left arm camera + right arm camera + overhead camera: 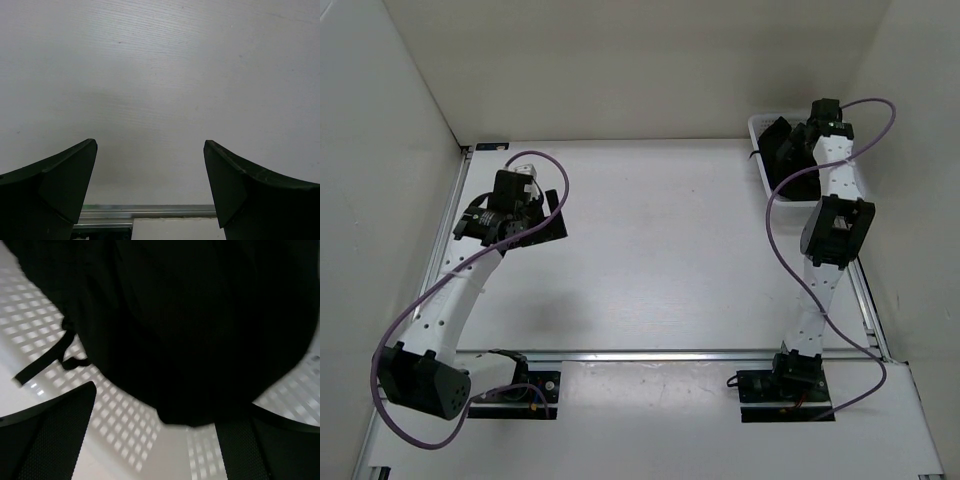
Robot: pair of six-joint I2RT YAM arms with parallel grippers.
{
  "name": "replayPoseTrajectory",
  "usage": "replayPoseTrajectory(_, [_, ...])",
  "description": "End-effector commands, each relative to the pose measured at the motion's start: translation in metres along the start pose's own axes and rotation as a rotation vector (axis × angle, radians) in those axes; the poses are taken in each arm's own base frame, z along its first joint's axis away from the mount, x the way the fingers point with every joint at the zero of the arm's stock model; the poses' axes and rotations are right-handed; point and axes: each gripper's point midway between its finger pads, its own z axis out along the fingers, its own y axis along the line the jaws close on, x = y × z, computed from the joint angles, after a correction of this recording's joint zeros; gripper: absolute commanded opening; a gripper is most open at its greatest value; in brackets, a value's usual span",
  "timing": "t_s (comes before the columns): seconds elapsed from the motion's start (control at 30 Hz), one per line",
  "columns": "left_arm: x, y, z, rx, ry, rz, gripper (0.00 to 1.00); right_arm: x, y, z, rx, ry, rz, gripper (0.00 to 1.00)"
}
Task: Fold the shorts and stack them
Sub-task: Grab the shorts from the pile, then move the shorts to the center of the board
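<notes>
Table (660, 250): white, walled on three sides, aluminium rail (660, 355) running across the near edge in front of the arm bases.

Left arm (460, 295): bent up over the left side of the table, well apart from the basket. Right arm (825, 260): stretched out to the far right corner, wrist over the basket.

Basket (757, 125): white mesh plastic, sits in the far right corner of the table. Wrist view shows its perforated wall and floor (30, 315) under and beside the fabric.

The shorts (782, 140): black, bunched up inside the basket, not folded. In the right wrist view the fabric (200, 315) fills most of the frame, a rounded bulge hanging down between the finger tips.

Right gripper (155, 440): jaws spread wide, one finger (55, 435) left of the bulge, the other right of it. Fabric sits at the mouth, not pinched. Can't tell if the tips touch the cloth.

Left gripper (150, 185): jaws fully apart, nothing between them, above bare table with the rail (150, 210) at the bottom of its view.

Drawstring tip (45, 362): flat black strip lying on the basket mesh, left of the fabric mass.
</notes>
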Motion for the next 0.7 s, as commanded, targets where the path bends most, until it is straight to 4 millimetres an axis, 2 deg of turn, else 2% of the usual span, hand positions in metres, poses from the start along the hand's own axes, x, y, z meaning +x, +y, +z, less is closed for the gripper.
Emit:
replayPoseTrajectory(0.0, [-0.015, -0.001, -0.003, -0.016, -0.032, 0.011, 1.0, 0.004, 0.0, 0.017, -0.019, 0.049, 0.05, 0.94])
replayPoseTrajectory(0.07, [-0.014, -0.001, 0.0, -0.019, -0.024, 0.021, 1.0, 0.004, 0.0, 0.032, -0.026, 0.053, 0.097, 0.72])
replayPoseTrajectory(0.1, [-0.018, 0.0, -0.002, -0.024, -0.035, 0.031, 1.0, -0.001, 0.002, 0.029, -0.033, 0.04, 0.099, 0.59])
replayPoseTrajectory(0.13, [-0.018, 0.0, -0.002, -0.025, -0.036, 0.031, 1.0, -0.01, 0.007, 0.027, -0.048, 0.012, 0.113, 0.31])
replayPoseTrajectory(0.17, [-0.019, 0.003, -0.002, -0.04, -0.042, 0.031, 1.0, -0.015, 0.011, 0.021, -0.071, -0.002, 0.115, 0.18])
replayPoseTrajectory(0.2, [-0.018, 0.007, -0.002, -0.064, -0.039, 0.032, 1.0, -0.027, 0.015, 0.001, -0.092, -0.037, 0.117, 0.07])
replayPoseTrajectory(0.23, [-0.018, 0.007, -0.002, -0.065, -0.039, 0.032, 1.0, -0.03, 0.021, -0.008, -0.095, -0.063, 0.109, 0.0])
replayPoseTrajectory(0.27, [-0.016, 0.008, -0.002, -0.068, -0.031, 0.024, 1.0, -0.047, 0.034, -0.041, -0.141, -0.129, 0.106, 0.0])
replayPoseTrajectory(0.33, [-0.015, 0.008, -0.008, -0.061, -0.047, 0.01, 1.0, -0.063, 0.042, -0.079, -0.173, -0.212, 0.074, 0.0])
replayPoseTrajectory(0.37, [-0.011, 0.007, -0.006, -0.053, -0.034, 0.002, 1.0, -0.08, 0.056, -0.125, -0.234, -0.297, 0.062, 0.0])
replayPoseTrajectory(0.43, [-0.012, 0.004, -0.014, -0.03, -0.052, -0.001, 1.0, -0.087, 0.077, -0.176, -0.351, -0.359, 0.02, 0.0])
replayPoseTrajectory(0.47, [-0.013, 0.001, -0.013, -0.013, -0.054, -0.002, 1.0, -0.089, 0.101, -0.231, -0.502, -0.412, -0.023, 0.0])
replayPoseTrajectory(0.53, [-0.014, 0.001, -0.016, -0.008, -0.064, -0.003, 1.0, -0.081, 0.128, -0.288, -0.684, -0.443, -0.08, 0.0])
replayPoseTrajectory(0.57, [-0.016, 0.003, -0.018, -0.016, -0.064, -0.027, 1.0, -0.077, 0.142, -0.335, -0.79, -0.498, -0.117, 0.0])
replayPoseTrajectory(0.6, [-0.017, 0.003, -0.022, -0.011, -0.075, -0.038, 1.0, -0.068, 0.153, -0.36, -0.868, -0.501, -0.137, 0.0])
replayPoseTrajectory(0.63, [-0.017, 0.004, -0.025, -0.01, -0.069, -0.044, 1.0, -0.046, 0.17, -0.398, -0.994, -0.487, -0.2, 0.0])
replayPoseTrajectory(0.67, [-0.018, 0.006, -0.027, -0.017, -0.068, -0.066, 1.0, -0.037, 0.177, -0.416, -1.041, -0.488, -0.224, 0.0])
